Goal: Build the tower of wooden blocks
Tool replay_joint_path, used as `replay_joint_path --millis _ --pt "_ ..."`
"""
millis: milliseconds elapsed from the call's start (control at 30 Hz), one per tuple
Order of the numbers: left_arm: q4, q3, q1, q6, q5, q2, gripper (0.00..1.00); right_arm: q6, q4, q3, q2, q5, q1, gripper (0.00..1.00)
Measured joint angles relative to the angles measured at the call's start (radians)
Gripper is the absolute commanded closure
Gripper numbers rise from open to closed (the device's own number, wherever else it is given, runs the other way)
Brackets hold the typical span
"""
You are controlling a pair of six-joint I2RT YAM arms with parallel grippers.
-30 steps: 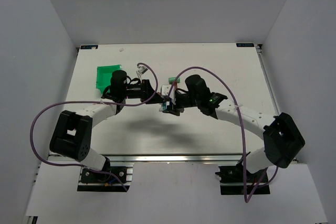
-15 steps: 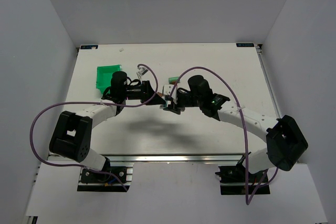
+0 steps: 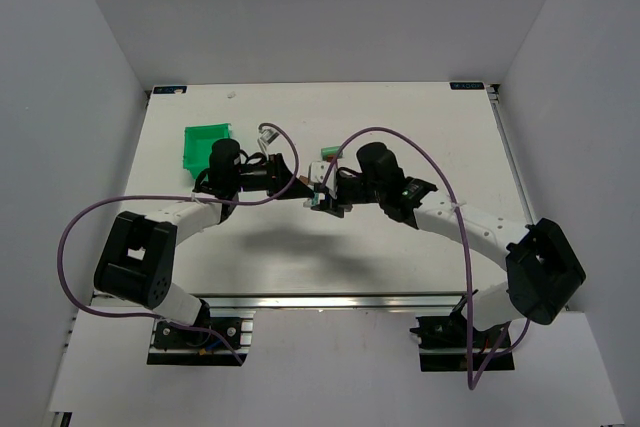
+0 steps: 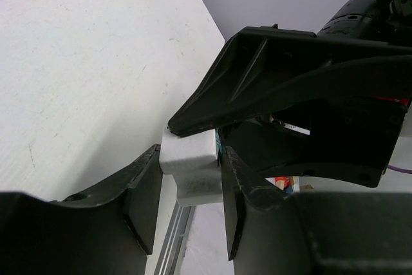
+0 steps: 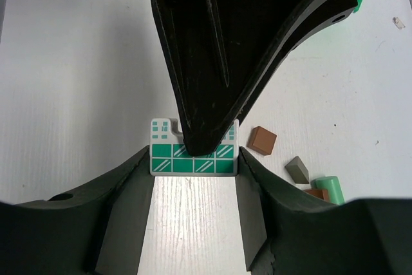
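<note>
At the middle of the white counter [image 3: 400,247], the left fingers [image 4: 143,201] and the right fingers [image 5: 125,210] both clamp a whitish wooden block printed with green windows [image 5: 193,165], with other pieces of the wood block tower [image 3: 319,194] clearly seen on the counter; apparently a handover, needing one pair to release next.

Top camera looking down from above the near edge, taking in the whole table [image 3: 420,237], left wrist camera pointing right, right wrist camera pointing left, both sitting very close, sharing the white block [image 4: 188,148] mid-table.
</note>
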Motion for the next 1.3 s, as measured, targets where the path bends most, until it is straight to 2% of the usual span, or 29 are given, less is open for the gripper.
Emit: replay_joint_path --millis 33,67,133,200,367,500,800,933,1067,1100,1133,1300 --pt "0.009 -0.003 0.0 -0.005 0.0 0.0 1.0 0.003 -0.002 0.002 0.001 0.0 0.0 0.47" --pt "0.018 -0.005 0.001 -0.01 0.0 0.0 1.0 0.007 -0.003 0.003 0.001 0.0 0.0 0.45" --pt "0.041 -0.009 0.002 -0.018 0.001 0.0 1.0 0.02 0.002 0.004 0.001 0.001 0.0 0.34" --pt "0.098 -0.016 -0.001 -0.024 0.017 0.0 1.0 0.052 -0.003 0.004 0.001 0.002 0.0 0.11" --pt "0.233 -0.024 -0.004 -0.045 0.047 0.0 1.0 0.141 -0.005 0.002 -0.025 0.007 -0.001 0.11" --pt "0.322 -0.024 -0.004 -0.055 0.061 0.013 1.0 0.233 0.012 -0.057 -0.132 0.03 -0.002 0.11" --pt "0.603 -0.038 -0.004 -0.158 0.089 0.055 1.0 0.586 0.127 -0.227 -0.357 0.206 -0.012 0.11" --pt "0.711 -0.047 -0.004 -0.195 0.095 0.054 1.0 0.753 0.177 -0.231 -0.346 0.233 -0.024 0.11" --pt "0.747 -0.061 -0.004 -0.208 0.097 0.054 1.0 0.862 0.257 -0.231 -0.302 0.206 -0.028 0.12" --pt "0.755 -0.066 -0.004 -0.209 0.097 0.053 1.0 0.882 0.275 -0.23 -0.289 0.201 -0.028 0.13" --pt "0.761 -0.069 -0.004 -0.212 0.098 0.053 1.0 0.902 0.286 -0.229 -0.277 0.196 -0.029 0.19" --pt "0.777 -0.072 -0.004 -0.217 0.1 0.048 1.0 0.973 0.335 -0.204 -0.221 0.143 -0.035 0.28"
